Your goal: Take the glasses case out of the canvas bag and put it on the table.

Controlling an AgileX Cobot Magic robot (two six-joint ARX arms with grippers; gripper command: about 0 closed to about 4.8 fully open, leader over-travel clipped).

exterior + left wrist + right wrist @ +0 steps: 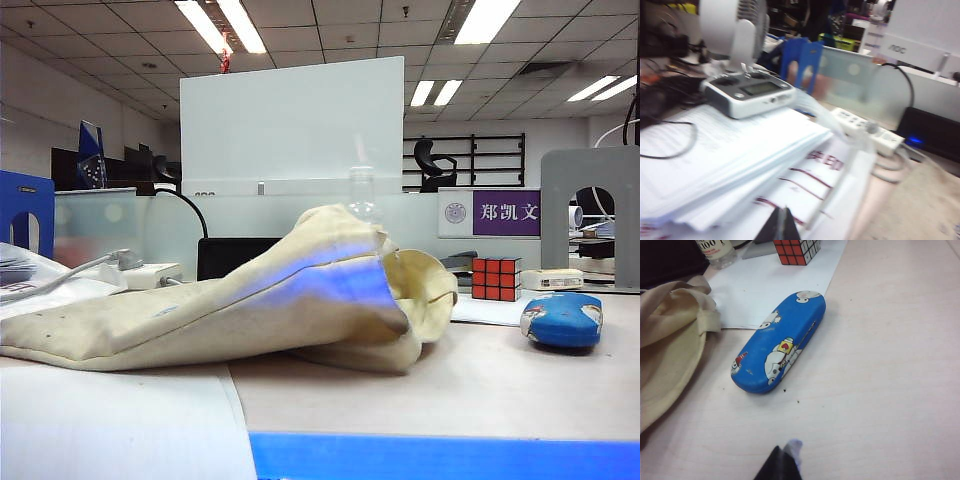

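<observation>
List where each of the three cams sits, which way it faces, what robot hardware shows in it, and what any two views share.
Exterior: low at the table's near edge, looking level across it at the canvas bag, glasses case and Rubik's cube; no arm visible.
Left wrist: off to the bag's side, over a paper stack and power strip; only the shut left gripper tip shows.
Right wrist: above the table, looking down at the glasses case; the shut right gripper tip shows.
Shared: exterior and right wrist both show case, cube, bag mouth.
</observation>
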